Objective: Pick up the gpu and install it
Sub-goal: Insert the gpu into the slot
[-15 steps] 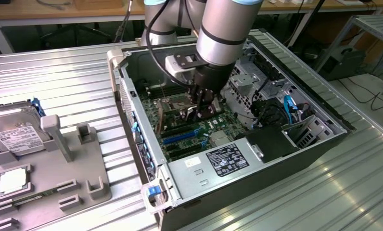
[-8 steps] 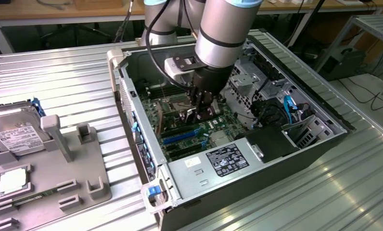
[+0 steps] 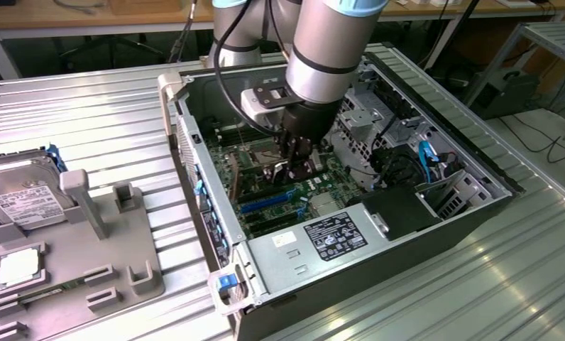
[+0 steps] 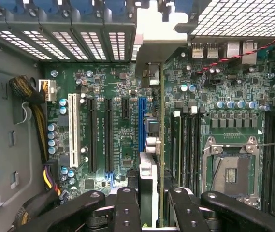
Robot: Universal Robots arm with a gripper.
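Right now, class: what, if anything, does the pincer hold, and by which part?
The pincer holds the gpu edge-on by its upper edge, one finger on each face, over the motherboard inside the computer case.

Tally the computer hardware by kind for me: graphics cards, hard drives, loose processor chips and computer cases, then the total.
gpu: 1
hard drive: 1
processor chip: 1
computer case: 1
Total: 4
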